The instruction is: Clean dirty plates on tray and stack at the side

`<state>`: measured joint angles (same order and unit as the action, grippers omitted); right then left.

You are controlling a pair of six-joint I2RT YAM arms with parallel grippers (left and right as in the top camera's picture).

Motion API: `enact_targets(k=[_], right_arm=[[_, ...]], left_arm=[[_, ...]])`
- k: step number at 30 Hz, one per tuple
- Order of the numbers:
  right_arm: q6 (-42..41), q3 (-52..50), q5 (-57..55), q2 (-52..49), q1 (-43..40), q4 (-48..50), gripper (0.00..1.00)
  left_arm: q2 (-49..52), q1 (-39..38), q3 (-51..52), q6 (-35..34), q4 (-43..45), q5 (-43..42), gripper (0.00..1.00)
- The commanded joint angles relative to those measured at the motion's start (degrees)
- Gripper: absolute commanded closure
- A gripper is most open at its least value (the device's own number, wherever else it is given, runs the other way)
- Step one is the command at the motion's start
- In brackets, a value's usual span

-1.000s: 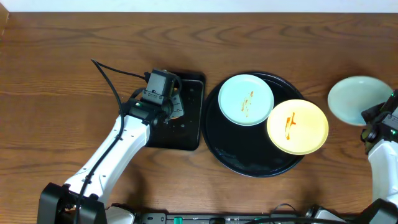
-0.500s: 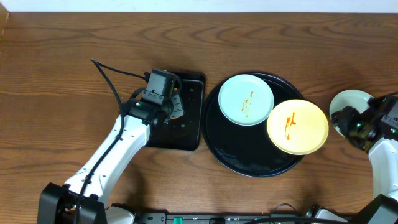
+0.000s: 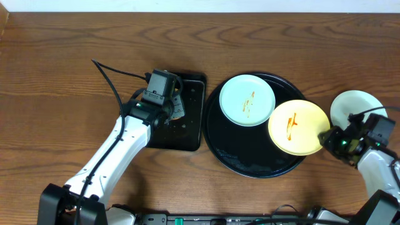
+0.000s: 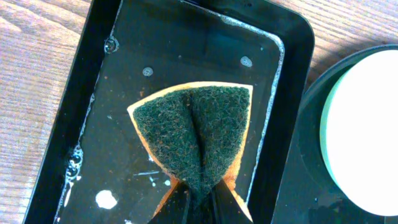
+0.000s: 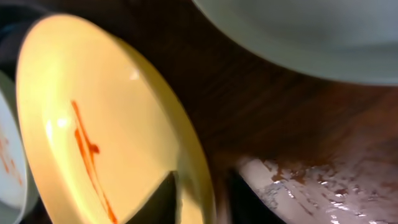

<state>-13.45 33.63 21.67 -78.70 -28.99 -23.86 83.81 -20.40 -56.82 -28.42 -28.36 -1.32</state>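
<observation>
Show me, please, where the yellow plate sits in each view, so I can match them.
Overhead: the yellow plate is right of centre, overhanging the tray at its right rim.
Left wrist: not in it.
Right wrist: it fills the left half.
Shared landmark: the smeared mint plate, at left wrist's right edge, right wrist's lower-left corner.

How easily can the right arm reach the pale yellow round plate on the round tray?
Probably easily: the right gripper sits at the rim of the pale yellow round plate, a finger either side, nothing blocking.
</observation>
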Motion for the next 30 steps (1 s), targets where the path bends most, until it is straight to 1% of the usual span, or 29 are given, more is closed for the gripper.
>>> enact_targets(k=[1, 2, 4, 10, 16, 21, 23, 27, 30], right_arm=[[0.87, -1.73, 1.29, -0.07, 0.5, 1.7, 0.91], [0.87, -1.7, 1.33, -0.07, 0.5, 1.84, 0.95], [0.87, -1.7, 1.33, -0.04, 0.5, 2.01, 0.99], [2.89, -1.46, 6.43, 1.16, 0.59, 2.14, 0.99], [2.84, -1.33, 11.67, 6.25, 1.22, 0.33, 0.99], [2.84, -1.36, 11.02, 7.89, 6.64, -3.45, 0.99], [2.8, -1.4, 8.55, 7.63, 9.94, -5.16, 0.99], [1.03, -1.42, 2.78, 7.37, 16.98, -10.97, 0.99], [-0.94, -1.44, 0.7, 7.34, 20.59, -14.49, 0.99]], left_arm=[[0.31, 0.13, 0.33, 0.76, -0.11, 0.52, 0.92], [0.31, 0.13, 0.33, 0.76, -0.11, 0.52, 0.92], [0.31, 0.13, 0.33, 0.74, -0.11, 0.52, 0.92], [0.31, 0.13, 0.33, 0.74, -0.09, 0.52, 0.92], [0.31, 0.13, 0.33, 0.76, 0.2, 0.52, 0.92], [0.31, -0.79, 0.33, 0.79, 1.9, 0.44, 0.92], [0.31, -1.99, 0.33, 1.25, 3.04, -0.02, 0.92], [0.31, -5.38, 0.33, 4.46, 5.62, -5.09, 0.92], [0.31, -8.33, 0.33, 4.63, 6.25, -7.19, 0.92]])
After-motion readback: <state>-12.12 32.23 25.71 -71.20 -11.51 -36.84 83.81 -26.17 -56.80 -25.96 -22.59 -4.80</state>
